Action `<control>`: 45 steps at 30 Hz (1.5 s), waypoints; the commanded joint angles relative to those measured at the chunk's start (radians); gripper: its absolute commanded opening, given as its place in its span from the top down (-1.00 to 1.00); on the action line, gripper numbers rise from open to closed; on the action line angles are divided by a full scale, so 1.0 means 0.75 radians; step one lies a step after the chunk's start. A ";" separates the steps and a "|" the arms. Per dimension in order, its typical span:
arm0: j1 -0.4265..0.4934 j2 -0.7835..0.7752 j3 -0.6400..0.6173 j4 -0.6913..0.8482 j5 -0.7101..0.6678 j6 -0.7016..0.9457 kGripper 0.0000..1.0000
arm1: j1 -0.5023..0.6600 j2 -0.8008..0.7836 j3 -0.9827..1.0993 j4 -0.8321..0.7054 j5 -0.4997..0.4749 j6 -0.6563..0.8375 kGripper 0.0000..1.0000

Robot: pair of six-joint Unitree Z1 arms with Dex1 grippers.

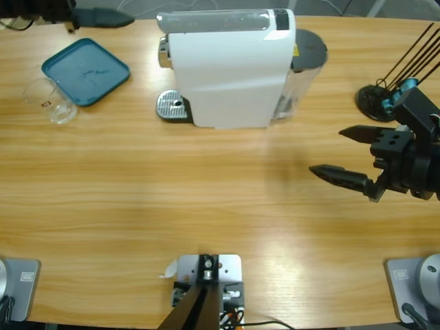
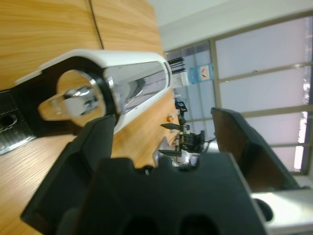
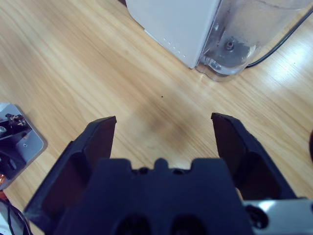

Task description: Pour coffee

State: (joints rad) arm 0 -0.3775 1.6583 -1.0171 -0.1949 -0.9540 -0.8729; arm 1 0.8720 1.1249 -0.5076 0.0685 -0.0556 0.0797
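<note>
The right gripper (image 1: 344, 155) hangs over bare worktop (image 1: 206, 199) at the right side, its jaws spread wide with nothing between them, pointed toward the back of the white coffee machine (image 1: 230, 69). We judge it is parked there because no pour is under way and it has nothing to carry yet. Its wrist view shows the machine's clear water tank (image 3: 244, 34) and a dark cable behind it.

The left gripper (image 2: 161, 142) is also wide and empty. It shows as a dark tip at the top left corner in the high view, and its camera looks along the machine's spout end, the natural side from which to serve the drip grate (image 1: 172, 106).

A clear glass tumbler (image 1: 49, 101) stands at the far left, just beside a teal tray (image 1: 86, 69) and well apart from the grate. It looks empty, and we cannot make out any liquid from here. We judge the glass must first be fetched.

We find no legible writing; a small yellow sticker on the machine is too small to read.
</note>
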 commanded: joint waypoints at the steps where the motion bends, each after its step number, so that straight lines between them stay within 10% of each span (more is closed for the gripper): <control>1: 0.005 0.164 -0.051 -0.053 -0.079 -0.040 -0.70 | 0.015 -0.019 0.039 -0.014 0.009 0.016 -0.68; 35: -0.040 0.264 -0.042 -0.146 -0.141 -0.082 -0.67 | 0.016 -0.033 0.043 -0.014 0.007 0.016 -0.68; 45: -0.040 0.264 -0.081 -0.149 -0.143 -0.088 0.05 | 0.016 -0.025 0.043 -0.014 0.016 0.016 -0.67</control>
State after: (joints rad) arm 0 -0.3992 1.8025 -1.0580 -0.2936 -1.0501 -0.9262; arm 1 0.8720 1.1218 -0.5076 0.0685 -0.0543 0.0799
